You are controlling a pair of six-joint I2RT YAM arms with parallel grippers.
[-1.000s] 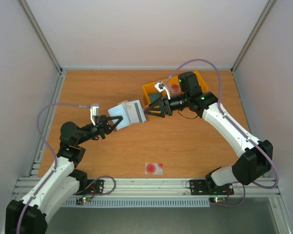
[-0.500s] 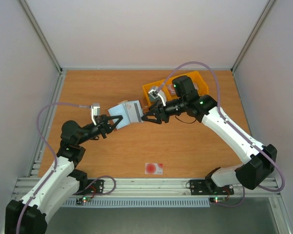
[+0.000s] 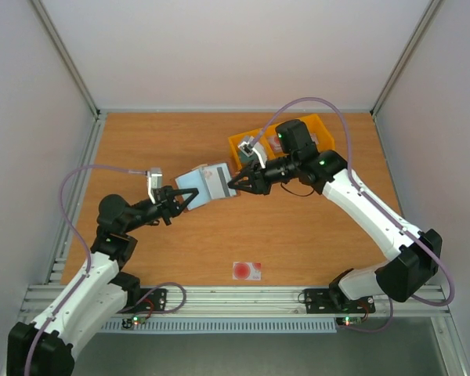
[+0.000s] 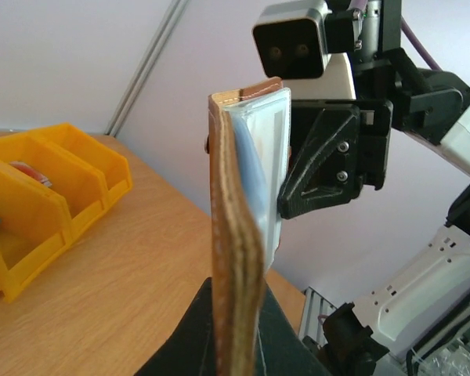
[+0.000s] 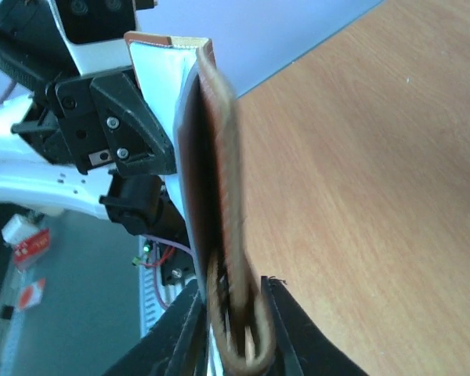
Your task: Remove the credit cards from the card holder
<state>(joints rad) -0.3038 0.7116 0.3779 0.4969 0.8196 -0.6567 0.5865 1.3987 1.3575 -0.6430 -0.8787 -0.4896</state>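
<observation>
**Top view, hard to see:** the spot where the right gripper meets the card holder is tiny, so the jaws don't really read from up here. The right arm also covers part of the yellow bin.
**Top view, arms:** both reach in over the middle of the table. The left gripper is on the holder's left side and the right one on its right edge. The holder is spread open between them, up off the wood.
**Top view, loose card:** one pale card with a red spot lies flat near the front edge, well apart from the rest.
**Left wrist view, hidden:** the card holder is edge-on, so the pockets can't be read (just a brown leather edge and pale blue lining). Something red in the yellow bin is too small to name.
**Left wrist view, grip:** the left gripper is clenched on the holder's lower end, with the holder standing upright. The right gripper is at its far side.
**Right wrist view, hidden:** the holder's near end is blurred and cut off by the frame.
**Right wrist view, grip:** the right gripper has a finger on each side of the card holder, not yet grasping its edge. The left gripper is at the far end.
</observation>
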